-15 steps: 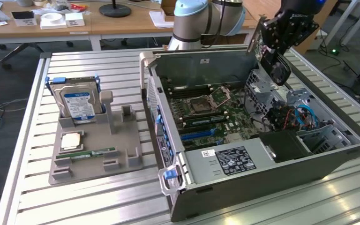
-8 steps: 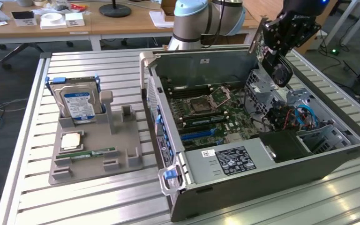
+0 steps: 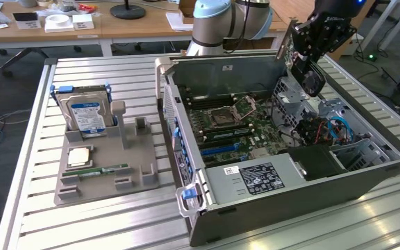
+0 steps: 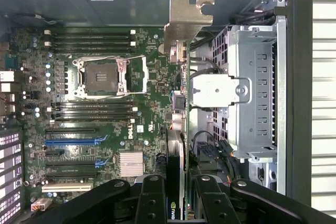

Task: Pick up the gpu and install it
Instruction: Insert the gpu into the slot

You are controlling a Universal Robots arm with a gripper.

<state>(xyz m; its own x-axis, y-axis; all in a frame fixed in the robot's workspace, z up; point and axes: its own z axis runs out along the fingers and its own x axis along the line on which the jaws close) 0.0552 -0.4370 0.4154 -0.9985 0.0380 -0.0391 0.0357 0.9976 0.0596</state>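
Gripper (image 3: 308,61) narrow, pinched on the gpu (image 3: 314,80). Holds the card upright above the open computer case (image 3: 283,192), at its far corner on the exterior view's right, by the silver drive cage. Seen from the wrist, hangs edge-on between the board and the silver drive cage (image 4: 252,93). Sits well apart from the hard drive (image 3: 87,115), upright in the gray holder (image 3: 106,182) on the exterior view's left, RAM stick (image 3: 102,170) lying nearer.
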